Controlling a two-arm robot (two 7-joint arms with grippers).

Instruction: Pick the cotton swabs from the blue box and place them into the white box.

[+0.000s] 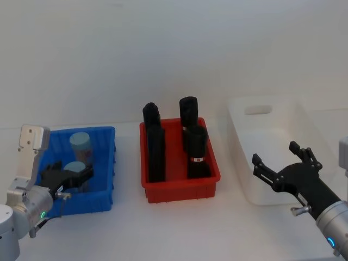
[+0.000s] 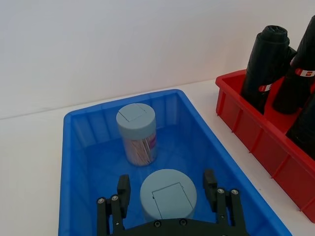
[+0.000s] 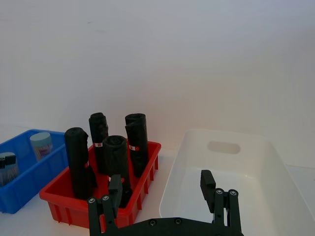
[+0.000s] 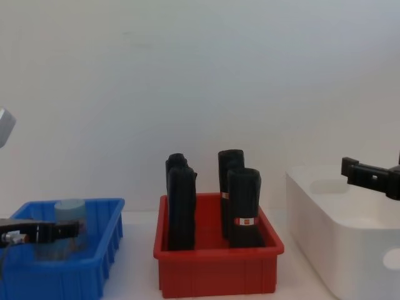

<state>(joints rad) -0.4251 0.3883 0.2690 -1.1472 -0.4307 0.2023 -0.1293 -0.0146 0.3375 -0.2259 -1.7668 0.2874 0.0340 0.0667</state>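
Two cotton swabs jars with pale blue caps stand in the blue box (image 1: 106,163). My left gripper (image 2: 167,187) is open and reaches down into the box, its fingers on either side of the near jar (image 2: 168,199) with a small gap on each side. The far jar (image 2: 137,132) stands free behind it, showing tan sticks and a pinkish label. In the head view the left gripper (image 1: 70,175) sits at the near jar (image 1: 74,166). My right gripper (image 1: 277,157) hovers open and empty above the near end of the white box (image 1: 239,136).
Between the two boxes stands a red bin (image 1: 179,189) holding several tall black packs (image 1: 156,147). The white box (image 3: 179,172) has nothing in it. All three containers sit in a row on a white table against a white wall.
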